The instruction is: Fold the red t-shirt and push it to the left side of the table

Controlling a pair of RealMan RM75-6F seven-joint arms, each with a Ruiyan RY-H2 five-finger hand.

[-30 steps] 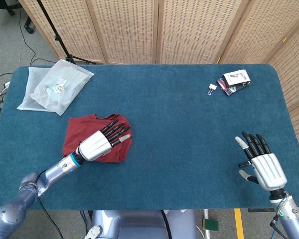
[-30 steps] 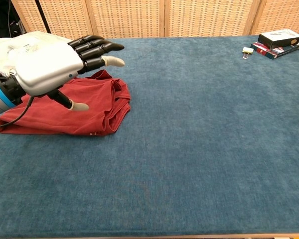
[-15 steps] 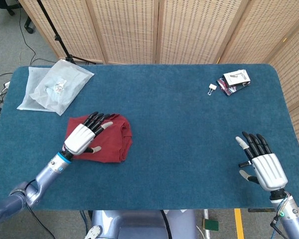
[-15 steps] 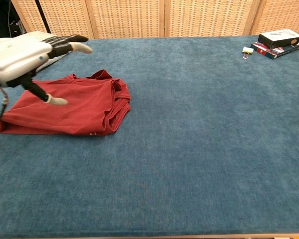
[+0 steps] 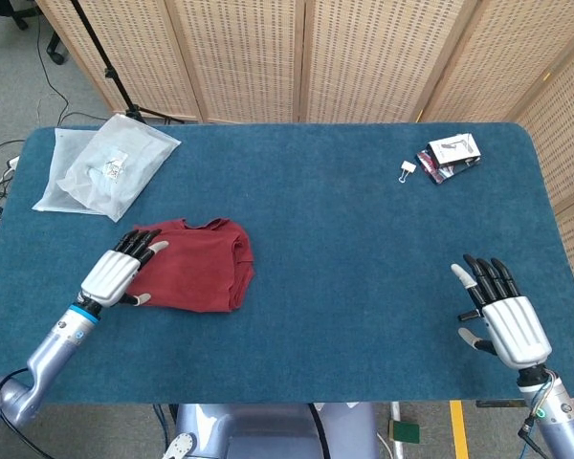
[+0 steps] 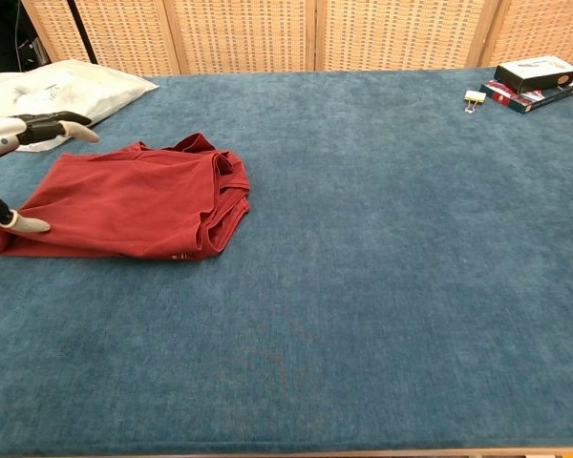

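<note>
Red t-shirt (image 5: 196,265): folded, lying left on the surface (image 5: 344,249).
My left robot hand (image 5: 118,271): open, empty, at its left edge.
My right robot hand (image 5: 500,316): open, idle.

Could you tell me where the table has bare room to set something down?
Widest: the middle, between the red t-shirt and the right robot hand, below the binder clip and boxes. Crowded: the left, with the plastic bag, shirt and left robot hand.

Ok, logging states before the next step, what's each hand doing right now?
Left hand: open, fingers spread at the red t-shirt's left edge, holding nothing.
Right hand: open, empty.
</note>
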